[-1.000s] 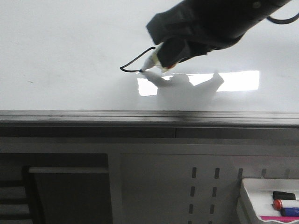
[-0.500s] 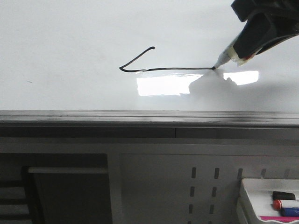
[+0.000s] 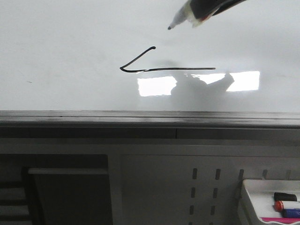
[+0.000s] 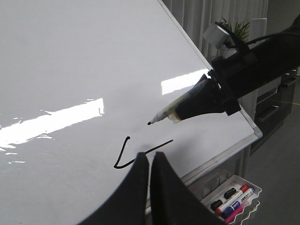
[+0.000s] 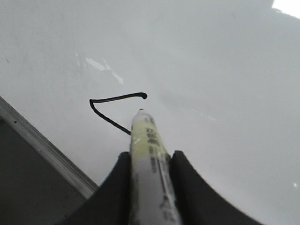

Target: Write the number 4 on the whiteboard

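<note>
Number 4 (image 3: 159, 63) is only half there on your whiteboard (image 3: 70, 47): a slanted stroke plus a long horizontal line, sitting just above the bright light reflection (image 3: 154, 86). Your right gripper (image 5: 149, 161) is pinching the marker (image 5: 147, 154), tip off the surface just above those strokes. Left gripper (image 4: 149, 161) has its fingers pressed together, holding nothing.

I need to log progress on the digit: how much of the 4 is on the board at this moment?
Done: two strokes of the number 4 are on the whiteboard, the slanted line and the long horizontal one joined at the left. In hand: the right gripper holds the marker, its tip lifted off the board above the horizontal line. Left: the vertical stroke crossing that line. The left gripper holds nothing, jaws together.
</note>
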Controlling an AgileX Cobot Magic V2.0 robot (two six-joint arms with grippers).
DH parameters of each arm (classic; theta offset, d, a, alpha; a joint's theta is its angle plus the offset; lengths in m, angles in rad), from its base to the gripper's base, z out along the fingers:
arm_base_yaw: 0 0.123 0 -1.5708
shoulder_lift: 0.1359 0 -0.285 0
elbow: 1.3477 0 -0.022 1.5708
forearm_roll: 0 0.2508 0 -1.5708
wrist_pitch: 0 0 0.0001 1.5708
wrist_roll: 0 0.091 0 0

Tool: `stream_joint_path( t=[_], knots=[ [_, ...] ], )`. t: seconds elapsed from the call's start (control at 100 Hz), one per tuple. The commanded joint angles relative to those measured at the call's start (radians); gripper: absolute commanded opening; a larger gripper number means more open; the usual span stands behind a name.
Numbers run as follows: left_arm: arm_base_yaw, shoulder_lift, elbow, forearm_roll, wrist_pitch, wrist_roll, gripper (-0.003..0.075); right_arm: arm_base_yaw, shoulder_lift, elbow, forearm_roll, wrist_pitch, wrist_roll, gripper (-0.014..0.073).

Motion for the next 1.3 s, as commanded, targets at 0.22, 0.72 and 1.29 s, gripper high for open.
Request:
stream_joint_path(
  t=[0.22,0.72,1.29],
  knots=[
    [-0.003,0.007,-0.025,-0.021,-0.040,-0.011,-0.0020,-0.011,0.068,-0.032,-0.019,-0.149,-0.003,-0.0043],
    [-0.003,0.007,-0.025,-0.021,-0.037,-0.011,-0.0020,-0.066,0.096,-0.035,-0.020,-0.045,-0.003,-0.0043],
    [-0.003,0.007,-0.025,-0.023,-0.034,-0.011,-0.0020,0.061,0.062,0.077,0.062,-0.022,-0.003,-0.0043]
  ],
)
